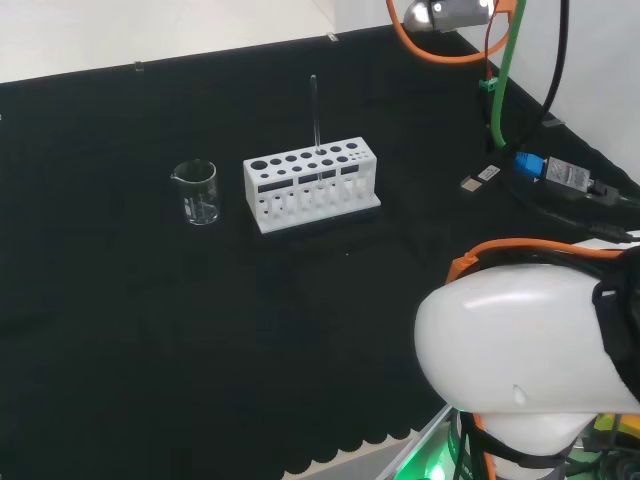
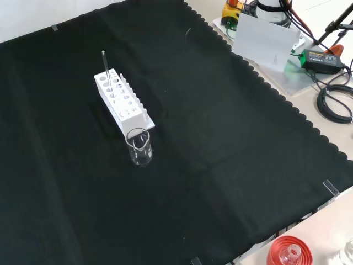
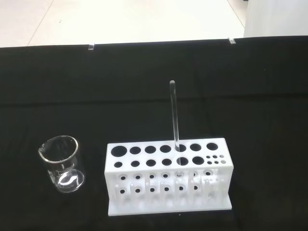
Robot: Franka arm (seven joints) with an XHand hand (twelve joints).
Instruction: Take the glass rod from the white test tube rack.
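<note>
The glass rod [image 3: 174, 115], being thin, smooth, light and breakable, is best pinched by its upper end above the white test tube rack [image 3: 167, 179]; the fingers' state cannot be told.

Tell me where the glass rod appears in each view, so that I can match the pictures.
Head view: glass rod upright in the white rack, right of the beaker.
Front view: rod at the rack's far end.
Wrist view: rod above the rack.
Shared landmark: the beaker.

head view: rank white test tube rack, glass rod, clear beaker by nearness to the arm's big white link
1. White plastic test tube rack, mid-cloth; the thin glass rod standing in it is too close to call.
2. Clear glass beaker, farther left, beside the rack.
</note>
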